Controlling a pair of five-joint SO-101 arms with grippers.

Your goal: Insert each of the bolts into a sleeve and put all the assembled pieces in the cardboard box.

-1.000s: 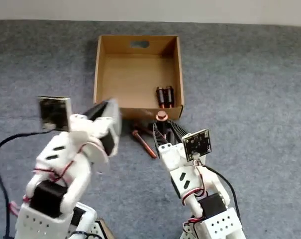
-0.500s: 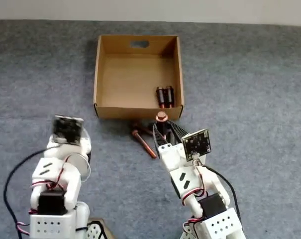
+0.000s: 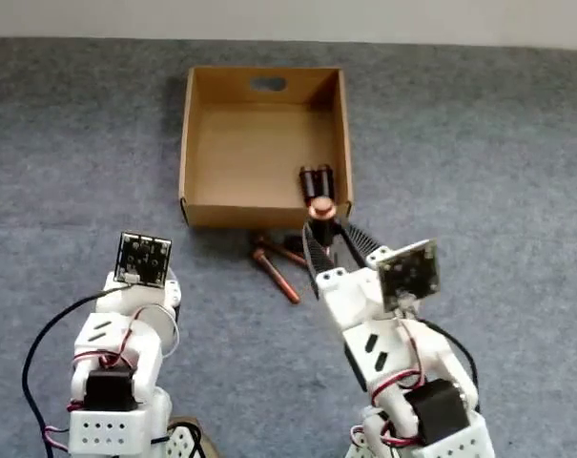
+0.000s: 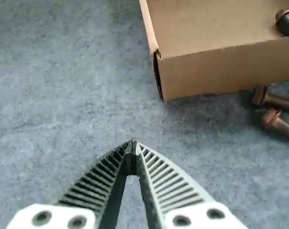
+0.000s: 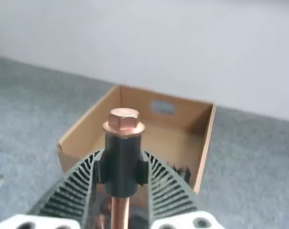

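Cardboard box edge stands by right gripper, clamped on sleeve; left gripper pinched together over carpet.

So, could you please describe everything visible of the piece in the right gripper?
The assembled piece is a copper-coloured bolt with a flanged hex head, pushed through a black sleeve. It stands upright, head up, shank showing below. The right gripper is shut on the sleeve, holding it raised by the cardboard box's near wall.
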